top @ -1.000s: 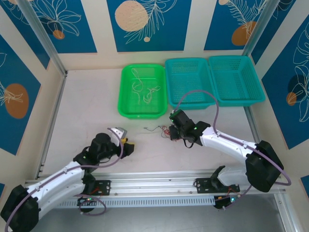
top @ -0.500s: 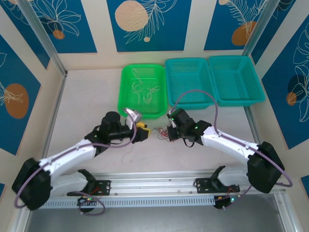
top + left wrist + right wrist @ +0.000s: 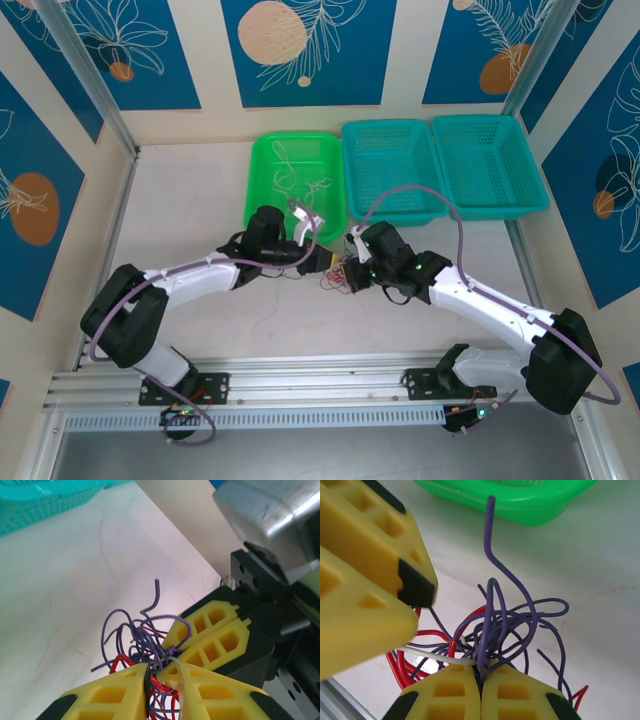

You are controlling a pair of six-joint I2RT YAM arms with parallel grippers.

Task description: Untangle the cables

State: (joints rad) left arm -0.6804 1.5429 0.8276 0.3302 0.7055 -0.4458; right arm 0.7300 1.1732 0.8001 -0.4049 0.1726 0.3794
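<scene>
From above, the two arms meet on the pale table [image 3: 190, 230], just in front of the green basket [image 3: 262, 228]. The left gripper [image 3: 323, 262] and the right gripper [image 3: 352, 268] point at each other, nearly tip to tip. The cables [image 3: 338, 281] lie as a small dark and red bundle between them and just below them. This view also gives the surroundings. A few pale wires [image 3: 300, 190] lie inside the green basket. A middle teal basket [image 3: 385, 160] and a right teal basket [image 3: 490, 165] stand beside it in one row.

The wrist cameras show detail that is too small from above. In the left wrist view the bundle is made of purple and red strands and one white strand. The left gripper's yellow fingers [image 3: 112, 695] stand close, with a narrow gap, and red and white strands run into this gap. If they really pinch the strands, I cannot tell. The right gripper's fingers, opposite, are pressed together.

The right wrist view confirms it. Its fingers [image 3: 445, 695] are closed flat on several purple strands, and one purple end stands up toward the green basket's rim.
</scene>
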